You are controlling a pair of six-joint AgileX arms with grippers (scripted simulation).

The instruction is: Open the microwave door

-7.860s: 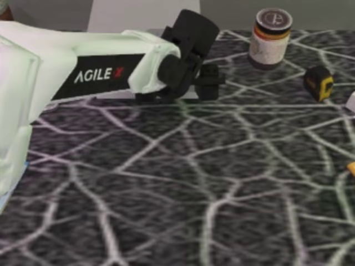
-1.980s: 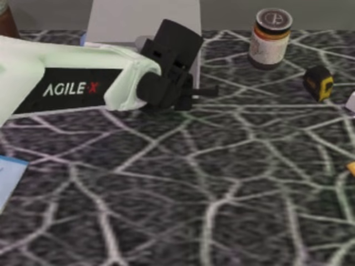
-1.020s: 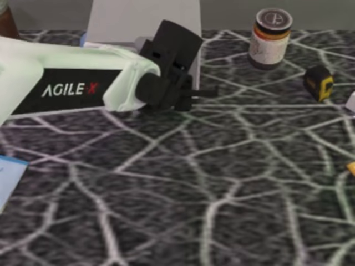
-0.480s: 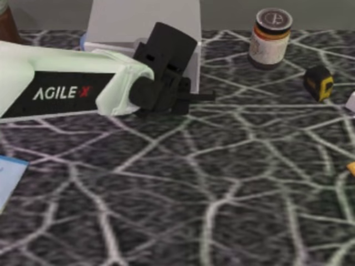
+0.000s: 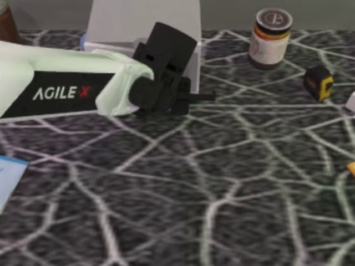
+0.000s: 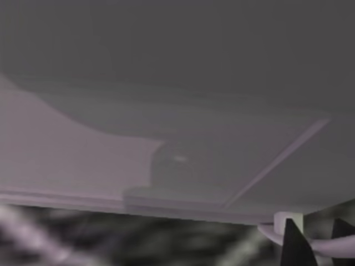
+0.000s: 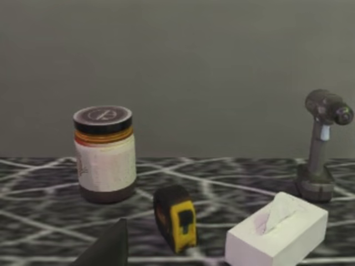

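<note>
Top view: microwave (image 5: 119, 19) at far edge, left of centre | left gripper (image 5: 186, 94) held at door (image 5: 194, 69) edge, jaw state not discernible | risk: handle slipped off if pulled off the door's arc | right arm unseen there

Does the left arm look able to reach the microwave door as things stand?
Probably yes: the left gripper is already at the front right corner of the microwave, with nothing visible between it and the microwave door.

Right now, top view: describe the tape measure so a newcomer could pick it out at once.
Start at the table's far right corner area, where a jar with a dark lid stands. The tape measure lies just right of it and a little nearer the camera, apart from it. It is the only small black-and-yellow blocky thing there; the jar is round and pale, and the tissue box is white.
</note>
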